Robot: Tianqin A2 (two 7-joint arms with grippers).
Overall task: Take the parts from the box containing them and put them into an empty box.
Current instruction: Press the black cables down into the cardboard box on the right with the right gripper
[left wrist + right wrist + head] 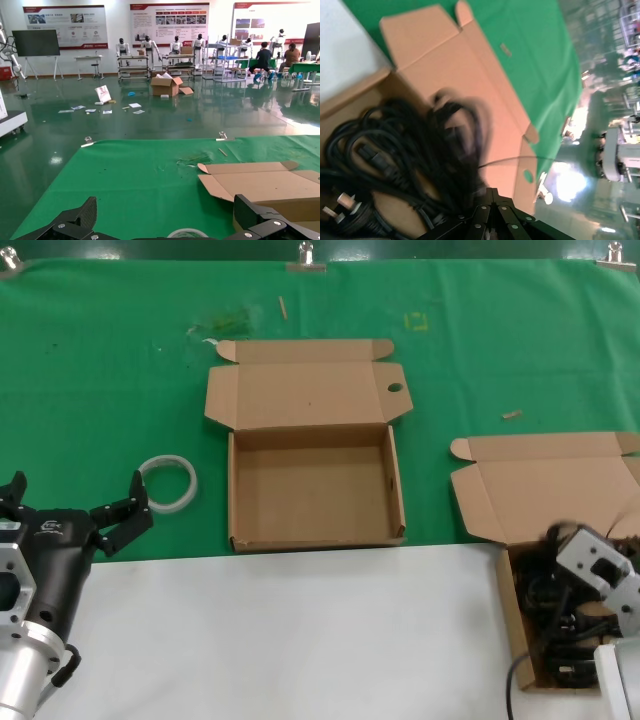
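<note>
The cables (405,155) are seen as black rubbery cords coiled in loose tangled loops, a white-pinned plug (342,206) at one end, lying in the full box (515,620) at the table's (280,640) near right. The bundle's long axis seems to run along the box, toward its lid. The right gripper (487,200) is clenched on a loop. The left gripper (75,510) is released, near the tape ring (168,483). The empty box (315,490) is set mid-table.

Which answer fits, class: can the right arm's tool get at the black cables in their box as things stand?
Probably yes. The right tool hangs directly over the black cables, whose box has its lid folded back, so nothing covers them. The left tool waits far off.
</note>
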